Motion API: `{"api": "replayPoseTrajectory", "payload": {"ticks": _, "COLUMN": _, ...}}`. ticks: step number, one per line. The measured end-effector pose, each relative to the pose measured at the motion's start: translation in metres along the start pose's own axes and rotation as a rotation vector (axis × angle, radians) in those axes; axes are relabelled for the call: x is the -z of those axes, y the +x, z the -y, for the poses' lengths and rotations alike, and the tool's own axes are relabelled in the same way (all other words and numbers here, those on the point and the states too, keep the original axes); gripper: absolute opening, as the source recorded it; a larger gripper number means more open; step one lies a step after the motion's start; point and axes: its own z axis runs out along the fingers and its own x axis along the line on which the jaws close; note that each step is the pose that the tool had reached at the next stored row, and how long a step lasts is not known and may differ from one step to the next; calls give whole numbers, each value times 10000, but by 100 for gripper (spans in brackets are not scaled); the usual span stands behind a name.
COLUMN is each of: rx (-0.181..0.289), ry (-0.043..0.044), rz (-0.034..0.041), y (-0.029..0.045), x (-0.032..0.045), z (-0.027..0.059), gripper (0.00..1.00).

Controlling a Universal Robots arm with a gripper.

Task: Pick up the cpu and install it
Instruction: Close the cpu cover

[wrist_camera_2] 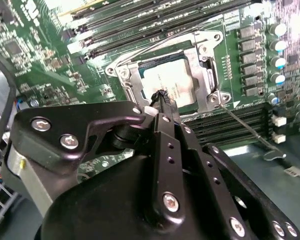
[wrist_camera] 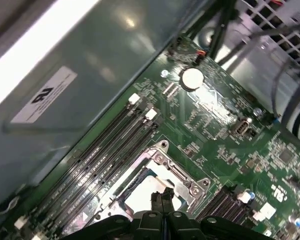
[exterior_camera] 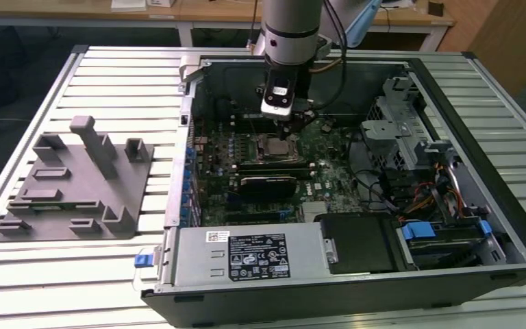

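Open black desktop computer case [exterior_camera: 482,226] lying on its side on a pale slatted metal table [exterior_camera: 117,68], seen in the exterior view. The silver cylindrical robot arm [exterior_camera: 290,27] enters from 12 o'clock and reaches down into the case over the green motherboard [exterior_camera: 327,164]. A grey moulded plastic tray [exterior_camera: 71,185] with upright posts rests on the table at 9 o'clock of the case, well apart from the arm. Inside the case, a silver labelled power supply box [exterior_camera: 244,257] lies at 6 o'clock and a grey metal drive cage [exterior_camera: 400,130] at 3 o'clock.

The black two-fingered gripper [wrist_camera_2: 162,95] hangs directly over the square silver metal socket frame [wrist_camera_2: 210,75] near the middle of the board. Its thin fingers [wrist_camera: 157,200] are pressed together with nothing between them. The small, flat, square chip with a pale silvery top — the cpu [wrist_camera_2: 172,80] — lies inside that frame, seated in the socket, and appears in both wrist views just under the fingertips. Whether the tips touch its surface cannot be told.

A thin wire lever [wrist_camera_2: 245,127] runs outward from one corner of the frame. Long black memory slots [wrist_camera: 110,145] lie parallel beside the socket, and a round silver coin cell [wrist_camera: 192,78] sits farther along the board — well apart from the gripper.
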Motion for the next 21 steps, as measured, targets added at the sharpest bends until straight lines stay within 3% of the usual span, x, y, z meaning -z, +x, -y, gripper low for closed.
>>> {"api": "replayPoseTrajectory", "payload": {"ticks": 21, "rx": 3496, "ry": -120, "rz": -114, "y": 0, "x": 0, "z": 0, "gripper": 11}}
